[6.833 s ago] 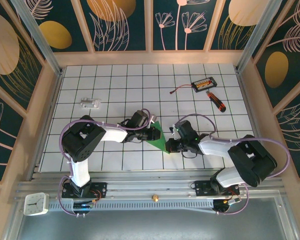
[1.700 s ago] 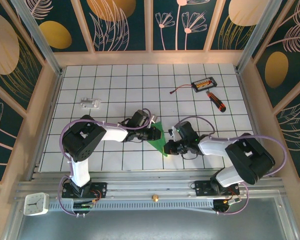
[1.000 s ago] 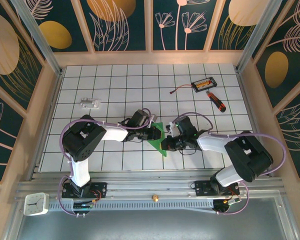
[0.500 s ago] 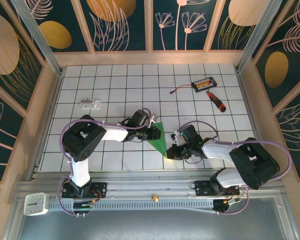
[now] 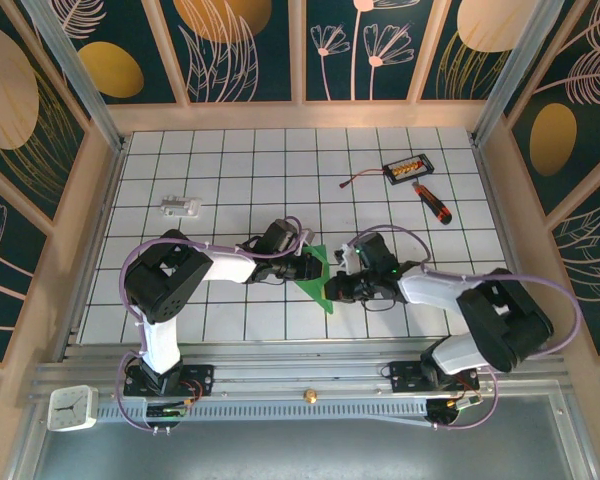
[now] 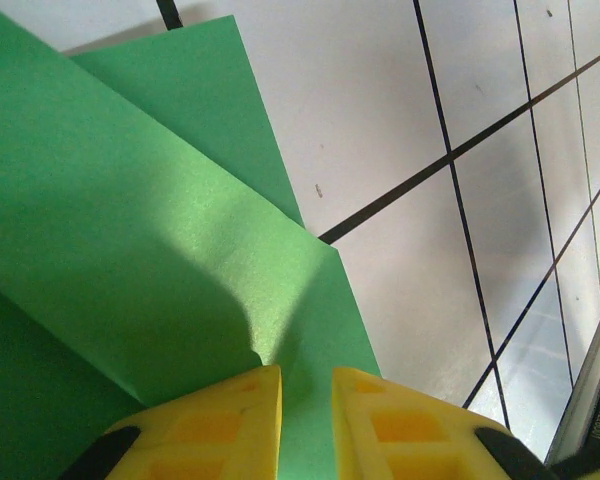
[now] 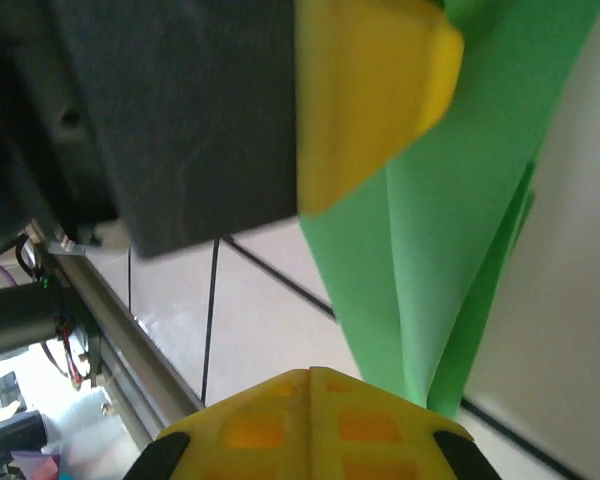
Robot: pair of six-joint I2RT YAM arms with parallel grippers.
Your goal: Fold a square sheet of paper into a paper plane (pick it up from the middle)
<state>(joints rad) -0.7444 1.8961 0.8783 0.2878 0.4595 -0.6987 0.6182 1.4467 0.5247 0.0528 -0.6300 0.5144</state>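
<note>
Well, the square sheet of paper (image 5: 320, 288) lies mid-table between the arms, already creased into a narrow pointed wedge, with the left gripper (image 6: 306, 378) a slit apart against it, the right gripper (image 7: 310, 375) pinched shut beside it, and wing folds seemingly left.

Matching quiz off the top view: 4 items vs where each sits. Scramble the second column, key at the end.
Things:
1. green paper
2. screwdriver
3. small white part
4. clock

Places:
A. far right of the table, next to the black box
B. left side of the table, on its own
C. off the table, near-left corner
D. mid-table, between the left gripper and the right gripper

Pairs: 1-D, 2-A, 3-B, 4-C
</note>
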